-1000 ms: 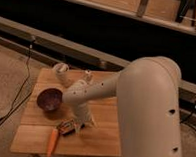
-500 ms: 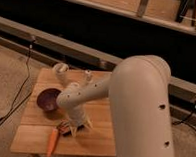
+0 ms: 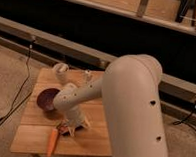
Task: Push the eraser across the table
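The light wooden table (image 3: 95, 143) fills the lower left of the camera view. My gripper (image 3: 72, 123) reaches down onto its front middle, at the end of the big white arm (image 3: 130, 100) that covers the table's right side. The eraser (image 3: 64, 128) is a small dark block with reddish edges. It lies right at the gripper's lower left and is partly hidden by it. I cannot tell whether the two touch.
An orange carrot (image 3: 52, 141) lies just in front and left of the eraser, near the front edge. A dark purple bowl (image 3: 46, 98) sits at the left. A pale object (image 3: 60, 68) and a small white cylinder (image 3: 87, 75) stand along the back edge. A cable (image 3: 14, 105) runs over the floor on the left.
The arm has swung to the left, carrying the gripper a little leftward over the table's front. The eraser stays close by the gripper's lower left.
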Robot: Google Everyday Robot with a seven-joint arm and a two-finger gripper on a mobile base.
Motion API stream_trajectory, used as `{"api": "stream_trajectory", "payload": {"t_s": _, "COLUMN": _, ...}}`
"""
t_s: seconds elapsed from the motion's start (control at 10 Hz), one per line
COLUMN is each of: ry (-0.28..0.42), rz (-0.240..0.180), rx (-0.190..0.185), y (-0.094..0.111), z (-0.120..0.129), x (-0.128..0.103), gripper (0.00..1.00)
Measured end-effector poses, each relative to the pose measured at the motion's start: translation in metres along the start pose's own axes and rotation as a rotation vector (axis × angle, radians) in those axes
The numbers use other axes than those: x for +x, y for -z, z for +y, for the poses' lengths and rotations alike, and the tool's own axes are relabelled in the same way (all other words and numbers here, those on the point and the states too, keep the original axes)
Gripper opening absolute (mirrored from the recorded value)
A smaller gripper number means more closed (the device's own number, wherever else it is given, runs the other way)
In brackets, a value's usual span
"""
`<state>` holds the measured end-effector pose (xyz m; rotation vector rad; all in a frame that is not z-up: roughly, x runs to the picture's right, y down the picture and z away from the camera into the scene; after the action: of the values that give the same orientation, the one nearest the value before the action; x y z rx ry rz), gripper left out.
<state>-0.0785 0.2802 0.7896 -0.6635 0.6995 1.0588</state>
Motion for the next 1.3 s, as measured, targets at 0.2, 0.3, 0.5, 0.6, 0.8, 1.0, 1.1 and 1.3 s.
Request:
{"api": "stream_trajectory", "payload": {"t_s": 0.2, "ry": -0.004, "rz": -0.013, "rx": 0.007, "y": 0.002, "z": 0.0, "x": -0.006, "gripper": 0.65}}
{"api": "stream_trajectory", "payload": {"t_s": 0.3, "ry": -0.006, "rz": -0.029, "rx": 0.014, "y": 0.004, "z": -0.002, "x": -0.014, "gripper": 0.65}}
{"api": "stream_trajectory", "payload": {"t_s": 0.5, "ry": -0.014, "rz": -0.052, "rx": 0.042, "y": 0.012, "z": -0.012, "x": -0.027, "gripper": 0.65}}
{"api": "stream_trajectory", "payload": {"t_s": 0.6, "ry": -0.017, "rz": -0.06, "rx": 0.052, "y": 0.016, "z": -0.015, "x": -0.031, "gripper": 0.65}}
{"api": "stream_trajectory", "payload": {"t_s": 0.8, "ry": -0.021, "rz": -0.079, "rx": 0.07, "y": 0.023, "z": -0.02, "x": -0.04, "gripper": 0.65}}
{"api": "stream_trajectory", "payload": {"t_s": 1.0, "ry": -0.019, "rz": -0.089, "rx": 0.074, "y": 0.026, "z": -0.018, "x": -0.045, "gripper": 0.65}}
{"api": "stream_trajectory", "payload": {"t_s": 1.1, "ry": -0.018, "rz": -0.09, "rx": 0.074, "y": 0.026, "z": -0.017, "x": -0.045, "gripper": 0.65}}
{"api": "stream_trajectory", "payload": {"t_s": 1.3, "ry": -0.014, "rz": -0.091, "rx": 0.07, "y": 0.026, "z": -0.014, "x": -0.048, "gripper": 0.65}}
